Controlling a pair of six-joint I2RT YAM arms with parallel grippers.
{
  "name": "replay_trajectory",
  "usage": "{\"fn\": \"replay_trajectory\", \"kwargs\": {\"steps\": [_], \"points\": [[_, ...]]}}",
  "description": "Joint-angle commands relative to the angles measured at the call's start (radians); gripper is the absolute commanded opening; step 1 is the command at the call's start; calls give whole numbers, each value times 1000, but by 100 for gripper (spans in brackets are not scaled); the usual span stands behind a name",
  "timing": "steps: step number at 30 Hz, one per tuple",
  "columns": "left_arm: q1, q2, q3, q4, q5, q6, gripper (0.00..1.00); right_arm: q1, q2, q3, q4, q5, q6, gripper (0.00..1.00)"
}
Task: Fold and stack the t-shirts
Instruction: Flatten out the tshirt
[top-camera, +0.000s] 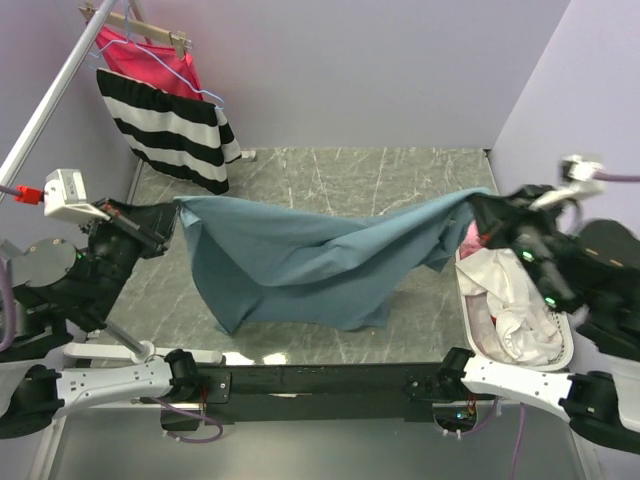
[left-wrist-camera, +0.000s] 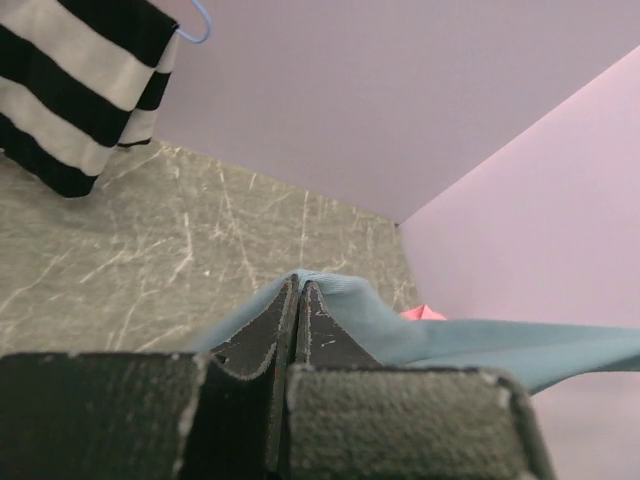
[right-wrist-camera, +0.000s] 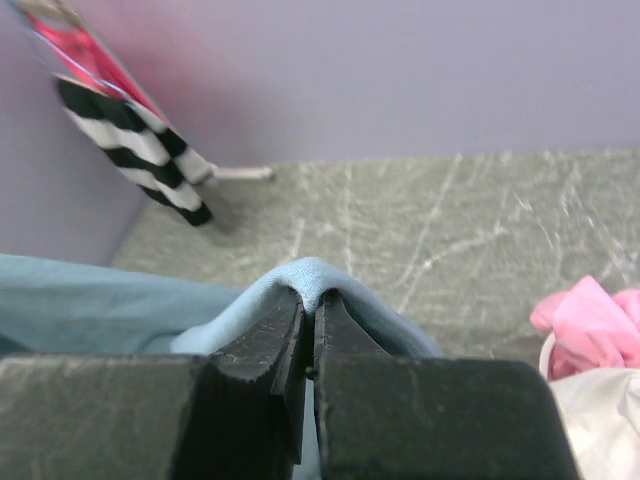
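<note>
Top external view: the slate-blue shirt (top-camera: 300, 260) hangs stretched between the two arms, its long axis running left to right across the table (top-camera: 380, 175), the right end a little higher than the left. The top edge is a taut line that dips slightly in the middle. Below it the soft, plain cloth falls in loose folds, deepest on the left, where the lowest corner seems to touch the marbled grey surface, though the angle makes that hard to judge. The left gripper (top-camera: 172, 218) holds the left end and the right gripper (top-camera: 482, 212) the right end. In the left wrist view the left gripper's (left-wrist-camera: 298, 285) black jaws are pressed together on a thin fold of the shirt (left-wrist-camera: 480, 345), which stretches away to the right. In the right wrist view the right gripper (right-wrist-camera: 310, 295) is likewise clamped on a rounded fold of shirt (right-wrist-camera: 100, 300), with cloth running off to the left. A white oval basket (top-camera: 565, 355) at the right edge holds crumpled white and pink cloth. A striped garment (top-camera: 170, 125) and a red-pink garment (top-camera: 150, 60) hang at the back left.
</note>
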Motion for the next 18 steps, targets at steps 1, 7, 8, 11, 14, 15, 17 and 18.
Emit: {"fn": "replay_trajectory", "kwargs": {"steps": [1, 7, 8, 11, 14, 15, 17, 18], "points": [[4, -49, 20, -90, 22, 11, 1, -2, -110, 60, 50, -85, -66, 0], [6, -81, 59, -56, -71, 82, 1, -3, -170, 56, 103, -177, -102, 0], [6, -73, 81, -56, -86, 95, 1, -3, -163, 52, 108, -157, -113, 2], [6, 2, 111, -41, -190, 144, 1, -2, -86, 35, 108, -73, -127, 3], [6, 104, 124, 11, -313, 207, 1, -2, 32, -15, 134, 4, -135, 4], [6, 147, 119, 43, -330, 253, 1, -6, 67, -43, 140, 27, -135, 3], [8, 177, 83, 165, -334, 307, 1, -23, 164, -86, 184, 49, -141, 2], [26, 200, 67, 197, -321, 359, 1, -82, 196, -118, 194, 24, -132, 1]]}}
